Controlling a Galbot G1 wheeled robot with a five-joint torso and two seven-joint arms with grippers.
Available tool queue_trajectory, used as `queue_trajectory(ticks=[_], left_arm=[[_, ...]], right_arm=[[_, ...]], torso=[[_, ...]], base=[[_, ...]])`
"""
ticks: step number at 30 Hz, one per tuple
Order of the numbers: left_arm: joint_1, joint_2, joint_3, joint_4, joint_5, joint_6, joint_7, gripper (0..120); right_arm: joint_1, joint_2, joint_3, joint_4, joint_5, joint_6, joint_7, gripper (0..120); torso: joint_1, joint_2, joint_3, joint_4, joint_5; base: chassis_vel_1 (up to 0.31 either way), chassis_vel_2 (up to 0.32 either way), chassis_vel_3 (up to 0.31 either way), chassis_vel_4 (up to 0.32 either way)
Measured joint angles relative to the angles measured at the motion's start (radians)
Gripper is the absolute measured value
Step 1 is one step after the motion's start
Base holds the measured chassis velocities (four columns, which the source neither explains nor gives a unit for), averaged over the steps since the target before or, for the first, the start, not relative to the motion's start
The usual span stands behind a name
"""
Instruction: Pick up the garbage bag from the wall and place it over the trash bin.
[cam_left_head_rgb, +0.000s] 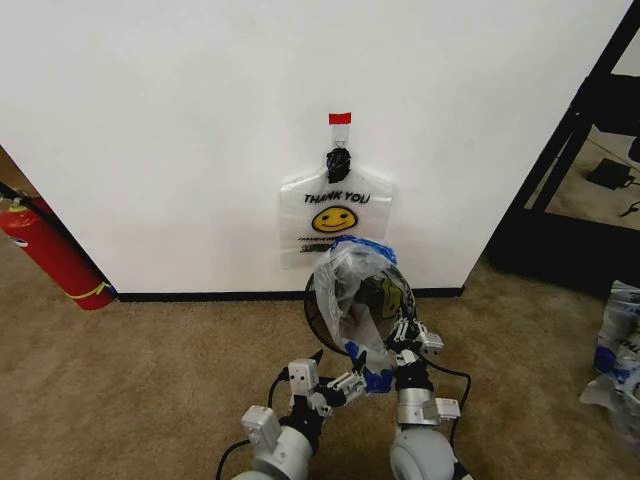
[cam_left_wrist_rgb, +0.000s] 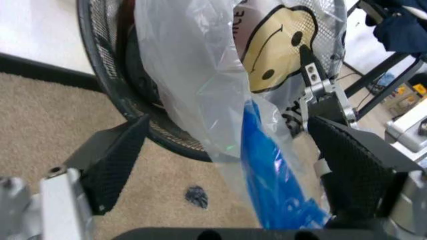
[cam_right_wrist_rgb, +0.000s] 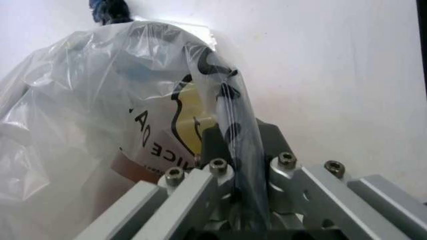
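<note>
The garbage bag (cam_left_head_rgb: 352, 280), see-through with a yellow smiley and blue patches, is draped over the black mesh trash bin (cam_left_head_rgb: 312, 305) on the carpet by the wall (cam_left_head_rgb: 180, 120). My right gripper (cam_left_head_rgb: 405, 332) is at the bin's right rim. In the right wrist view it (cam_right_wrist_rgb: 237, 145) is shut on a fold of the garbage bag (cam_right_wrist_rgb: 100, 100). My left gripper (cam_left_head_rgb: 358, 382) is at the bag's near blue edge. It (cam_left_wrist_rgb: 233, 165) stands open, and the blue strip of the bag (cam_left_wrist_rgb: 267, 170) hangs loose between its pads (cam_left_wrist_rgb: 113, 160). The mesh bin (cam_left_wrist_rgb: 107, 65) is just beyond.
A second "THANK YOU" bag (cam_left_head_rgb: 335, 215) hangs from the black hook (cam_left_head_rgb: 338, 160) under a red tape tab (cam_left_head_rgb: 340, 118). A red fire extinguisher (cam_left_head_rgb: 50, 255) leans at the left. A black frame (cam_left_head_rgb: 570, 150) and more bags (cam_left_head_rgb: 620, 350) stand at the right.
</note>
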Motion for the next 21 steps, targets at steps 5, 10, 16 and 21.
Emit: queue_trajectory(ticks=[5,10,16,21], left_arm=[[0.004,-0.052,0.029,-0.021,-0.11,0.013,0.01,74],[0.026,-0.105,0.067,-0.045,-0.153,0.029,0.03,57],[-0.008,-0.132,0.078,0.029,-0.112,0.032,0.027,36],[-0.03,-0.142,0.072,0.055,-0.156,0.034,0.026,19]], right_arm=[[-0.001,0.033,-0.01,-0.019,-0.057,0.012,0.04,0],[0.009,0.048,-0.002,-0.037,-0.088,0.02,0.059,0],[0.009,0.06,-0.002,-0.037,-0.107,0.027,0.054,0],[0.008,0.059,-0.005,-0.039,-0.118,0.03,0.046,0]], torso=[[0.0,0.0,0.0,0.0001,0.0],[0.0,0.0,0.0,0.0002,0.0002],[0.0,0.0,0.0,0.0001,0.0002],[0.0,0.0,0.0,0.0001,0.0001]], base=[[0.0,0.0,0.0,0.0],[0.0,0.0,0.0,0.0],[0.0,0.0,0.0,0.0],[0.0,0.0,0.0,0.0]])
